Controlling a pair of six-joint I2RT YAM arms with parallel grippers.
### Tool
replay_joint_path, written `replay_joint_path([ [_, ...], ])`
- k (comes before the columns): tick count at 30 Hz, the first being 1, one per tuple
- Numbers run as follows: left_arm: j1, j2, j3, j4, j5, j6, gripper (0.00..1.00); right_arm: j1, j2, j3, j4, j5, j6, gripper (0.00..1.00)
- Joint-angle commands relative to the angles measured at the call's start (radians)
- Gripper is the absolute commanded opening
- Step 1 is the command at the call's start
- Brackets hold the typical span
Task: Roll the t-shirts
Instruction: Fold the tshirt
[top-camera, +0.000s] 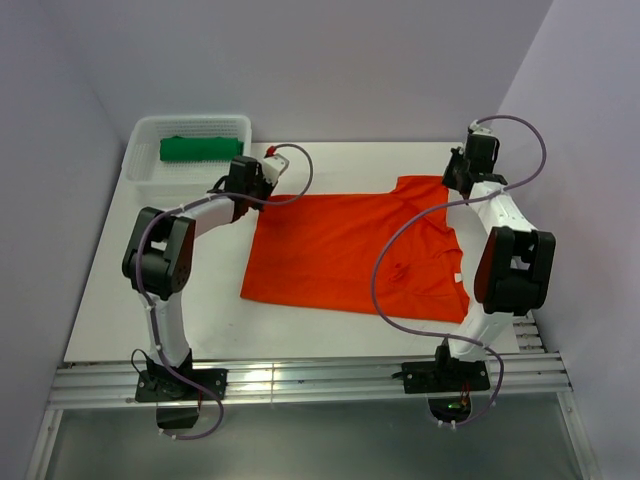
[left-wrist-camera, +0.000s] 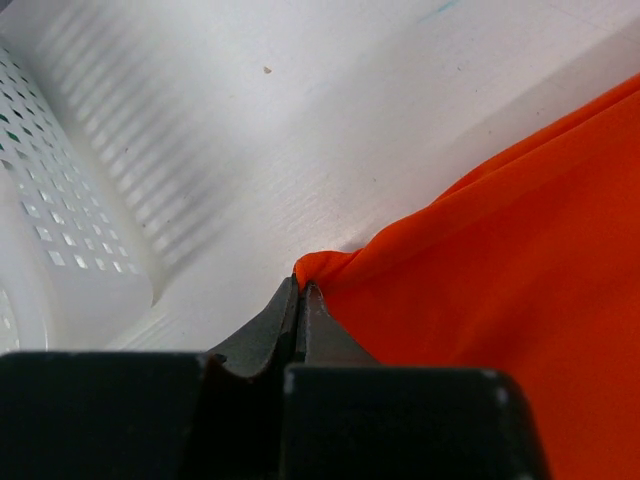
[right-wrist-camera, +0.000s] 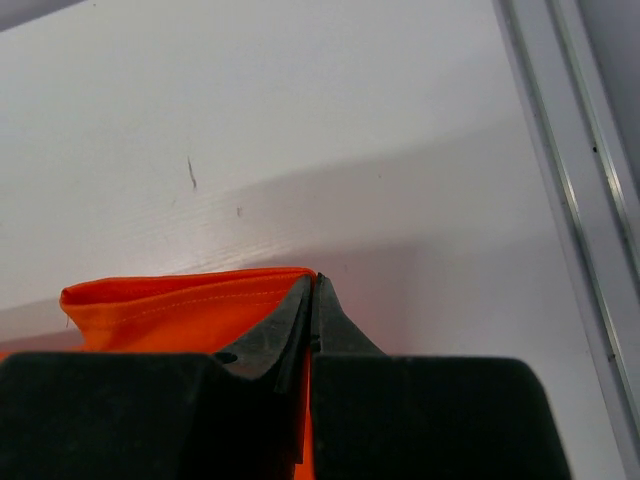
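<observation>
Jaws, left and right, are both pinching the bright orange-red cloth t-shirt (top-camera: 340, 250) at its 10 and 2 o'clock corners; shallow grips, so fabric could be slipping out mid-roll.

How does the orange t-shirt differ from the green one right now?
The orange t-shirt lies spread on the table; the green t-shirt is a compact bundle. The orange one is outside the white basket; the green one sits inside it. The left hand and right hand each pinch a far corner of the orange one; no hand holds the green one. Both are plain cloth.
</observation>
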Motion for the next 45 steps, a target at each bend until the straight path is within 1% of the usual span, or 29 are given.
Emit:
replay_joint_path([
  [1,-0.001,-0.076,-0.035,0.081,-0.006,-0.002,0.0,-0.019,-0.049,-0.011,0.052,0.006,0.01,0.0],
  [7,-0.001,-0.12,-0.084,0.121,0.0,0.001,0.0,-0.019,-0.101,-0.065,0.067,-0.01,0.015,0.0],
  [20,-0.001,-0.182,-0.145,0.141,0.026,0.01,0.0,-0.019,-0.213,-0.188,0.086,-0.014,0.03,0.0],
  [24,-0.001,-0.199,-0.171,0.147,0.04,0.012,0.0,-0.019,-0.248,-0.211,0.05,0.012,0.047,0.0],
  [28,-0.001,-0.206,-0.187,0.155,0.043,0.012,0.0,-0.018,-0.293,-0.27,0.049,0.009,0.062,0.0],
  [33,-0.001,-0.228,-0.213,0.163,0.047,0.015,0.0,-0.016,-0.336,-0.318,0.006,0.027,0.073,0.0],
  [40,-0.001,-0.274,-0.263,0.184,0.064,0.023,0.0,-0.012,-0.406,-0.39,-0.008,0.037,0.093,0.0],
  [45,-0.002,-0.3,-0.297,0.192,0.079,0.029,0.0,0.013,-0.457,-0.436,-0.016,0.049,0.099,0.0],
])
